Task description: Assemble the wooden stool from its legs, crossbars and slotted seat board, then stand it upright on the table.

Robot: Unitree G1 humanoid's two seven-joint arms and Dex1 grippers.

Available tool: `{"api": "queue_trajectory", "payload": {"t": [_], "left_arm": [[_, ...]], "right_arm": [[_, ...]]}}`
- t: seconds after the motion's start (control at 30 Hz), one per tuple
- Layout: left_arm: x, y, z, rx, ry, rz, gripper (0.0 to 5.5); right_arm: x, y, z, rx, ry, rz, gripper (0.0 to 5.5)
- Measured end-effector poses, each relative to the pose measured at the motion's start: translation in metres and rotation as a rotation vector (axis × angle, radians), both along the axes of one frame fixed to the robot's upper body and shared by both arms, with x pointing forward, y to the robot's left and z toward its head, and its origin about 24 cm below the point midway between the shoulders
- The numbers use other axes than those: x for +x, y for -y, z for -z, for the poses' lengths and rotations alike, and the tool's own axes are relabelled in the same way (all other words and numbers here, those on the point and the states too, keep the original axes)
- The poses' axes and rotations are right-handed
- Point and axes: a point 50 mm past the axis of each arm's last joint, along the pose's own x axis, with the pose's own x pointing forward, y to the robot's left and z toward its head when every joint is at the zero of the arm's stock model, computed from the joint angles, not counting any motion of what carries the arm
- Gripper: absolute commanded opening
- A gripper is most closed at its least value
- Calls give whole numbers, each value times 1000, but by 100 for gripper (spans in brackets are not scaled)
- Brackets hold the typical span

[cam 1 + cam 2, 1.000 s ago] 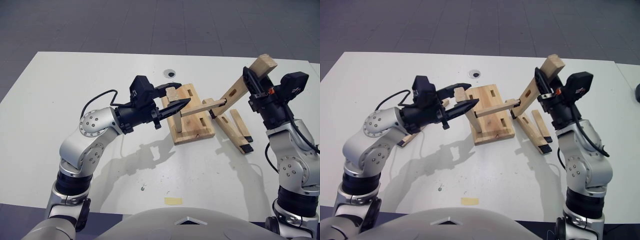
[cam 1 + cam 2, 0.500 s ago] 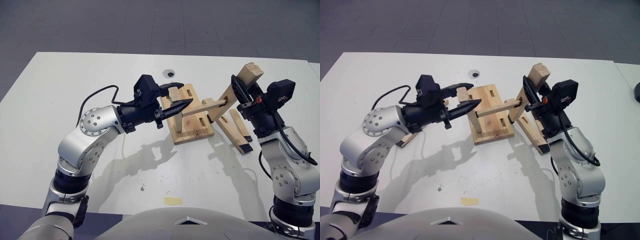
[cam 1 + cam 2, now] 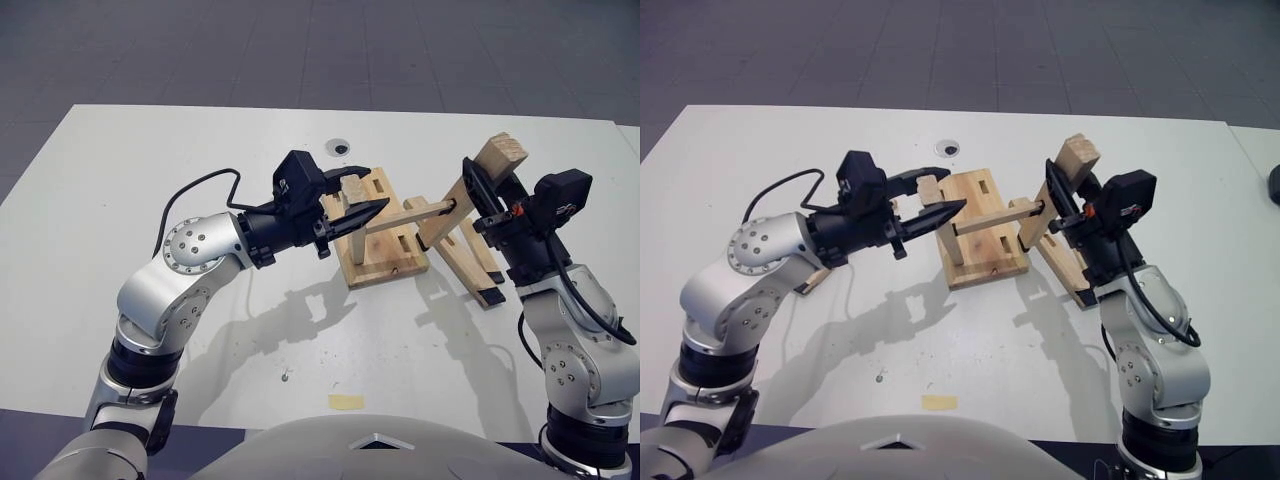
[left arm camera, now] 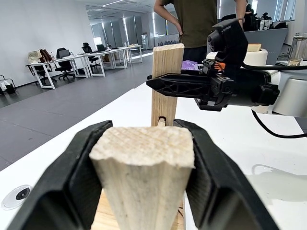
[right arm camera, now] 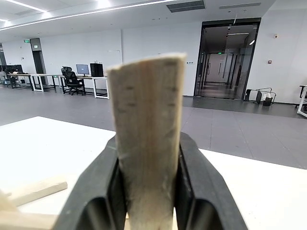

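The slotted seat board (image 3: 385,262) lies flat on the white table (image 3: 150,160). One wooden leg (image 3: 349,196) stands upright at the board's near-left corner, with my left gripper (image 3: 365,190) shut on its top; its end grain (image 4: 144,153) sits between the fingers (image 4: 79,177). A crossbar (image 3: 408,215) runs from that leg to a second, tilted leg (image 3: 492,165), on which my right gripper (image 3: 490,192) is shut. That second leg (image 5: 148,143) stands between the black fingers (image 5: 103,191).
Further wooden pieces with black ends (image 3: 482,265) lie on the table right of the board, under the tilted leg. Another wooden piece (image 3: 810,282) lies beneath my left arm. A round hole (image 3: 343,148) sits behind the board and a tape strip (image 3: 347,402) near the front edge.
My right arm has carried its leg leftwards and lower, bringing it closer to the board along with the crossbar. The left gripper has edged slightly to the right on its upright leg.
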Motion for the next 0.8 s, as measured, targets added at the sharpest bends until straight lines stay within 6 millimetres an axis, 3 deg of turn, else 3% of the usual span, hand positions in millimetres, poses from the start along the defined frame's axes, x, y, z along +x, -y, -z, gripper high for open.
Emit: {"api": "queue_trajectory", "payload": {"t": [0.37,0.63,0.8], "left_arm": [[0,-1,2,-9,13,-28,212],[0,-1,3,-11,18,-45,212],[0,-2,4,-17,21,-54,212]], "right_arm": [[4,-11,-5,-12,-22,3,102],[9,-19,-29,-82,61,-66,102],[9,-17,-22,-21,0,-55,102]]}}
